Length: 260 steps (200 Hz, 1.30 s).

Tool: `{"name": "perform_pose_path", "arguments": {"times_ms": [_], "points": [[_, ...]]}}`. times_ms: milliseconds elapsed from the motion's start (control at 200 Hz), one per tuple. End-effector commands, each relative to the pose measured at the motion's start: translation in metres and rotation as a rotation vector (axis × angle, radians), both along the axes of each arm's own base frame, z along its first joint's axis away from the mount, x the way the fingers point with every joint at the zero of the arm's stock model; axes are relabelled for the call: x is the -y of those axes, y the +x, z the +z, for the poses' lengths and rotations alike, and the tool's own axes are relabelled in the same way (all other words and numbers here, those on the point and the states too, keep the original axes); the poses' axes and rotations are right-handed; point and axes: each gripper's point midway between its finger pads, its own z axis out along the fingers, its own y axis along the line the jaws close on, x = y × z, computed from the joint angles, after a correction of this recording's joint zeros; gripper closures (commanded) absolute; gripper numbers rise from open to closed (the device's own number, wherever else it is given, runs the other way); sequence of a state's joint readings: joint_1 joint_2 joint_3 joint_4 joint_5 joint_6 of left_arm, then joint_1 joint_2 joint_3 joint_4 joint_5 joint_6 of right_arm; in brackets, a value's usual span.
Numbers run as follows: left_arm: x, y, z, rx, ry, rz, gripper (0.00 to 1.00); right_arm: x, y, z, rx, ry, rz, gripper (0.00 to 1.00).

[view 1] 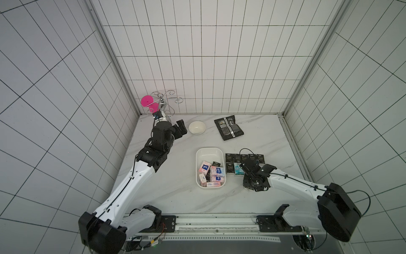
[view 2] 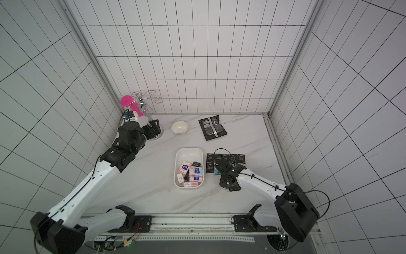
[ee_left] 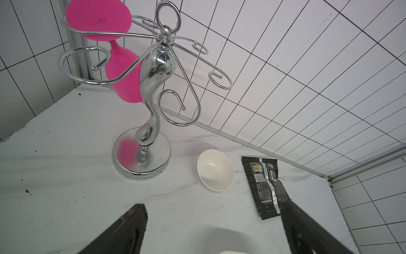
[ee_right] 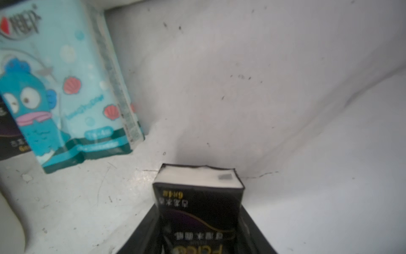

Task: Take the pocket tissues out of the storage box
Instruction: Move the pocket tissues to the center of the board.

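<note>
The white storage box [view 1: 209,150] [view 2: 189,150] lies mid-table with several pink-white and black pocket tissues [view 1: 212,176] [view 2: 190,173] in it. Right of it, several black packets [view 1: 229,158] [view 2: 211,158] lie in rows on the table beside a teal one [view 1: 237,172] [ee_right: 66,88]. My right gripper [view 1: 245,167] [view 2: 220,166] [ee_right: 198,211] is low over that group, shut on a black pocket tissue packet [ee_right: 197,195] whose end sits close to the tabletop, near the teal packet. My left gripper [view 1: 181,129] [view 2: 153,129] [ee_left: 214,205] hangs open and empty at the back left.
A small white bowl [view 1: 197,127] [ee_left: 215,169] and a black foil pouch [view 1: 229,127] [ee_left: 263,187] lie near the back wall. A chrome glass rack [ee_left: 151,88] holding a pink glass [ee_left: 123,72] stands in the back left corner, close to my left gripper.
</note>
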<state>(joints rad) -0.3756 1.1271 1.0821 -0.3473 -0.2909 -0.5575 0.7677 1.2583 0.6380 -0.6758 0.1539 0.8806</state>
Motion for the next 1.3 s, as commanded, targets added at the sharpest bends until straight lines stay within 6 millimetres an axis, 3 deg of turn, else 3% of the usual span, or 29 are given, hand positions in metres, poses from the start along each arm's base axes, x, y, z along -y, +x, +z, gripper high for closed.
{"name": "perform_pose_path", "arguments": {"times_ms": [0,155,600,870,1294], "points": [[-0.003,-0.001,0.011,0.037,-0.009,0.006,0.01,0.021,0.012,0.016,0.028,-0.099,0.083,0.5],[0.0,-0.001,0.013,0.037,-0.019,-0.01,0.01,0.024,0.031,0.021,0.041,-0.156,0.194,0.49],[0.0,-0.007,0.023,0.05,-0.021,-0.017,0.02,-0.003,0.085,0.022,0.056,-0.079,0.301,0.48],[0.005,-0.005,0.022,0.04,-0.011,-0.028,0.01,-0.022,0.088,0.015,0.016,0.003,0.321,0.48],[0.004,-0.004,0.02,0.035,0.007,-0.017,0.01,-0.018,0.087,0.002,-0.018,-0.008,0.306,0.44]]}}
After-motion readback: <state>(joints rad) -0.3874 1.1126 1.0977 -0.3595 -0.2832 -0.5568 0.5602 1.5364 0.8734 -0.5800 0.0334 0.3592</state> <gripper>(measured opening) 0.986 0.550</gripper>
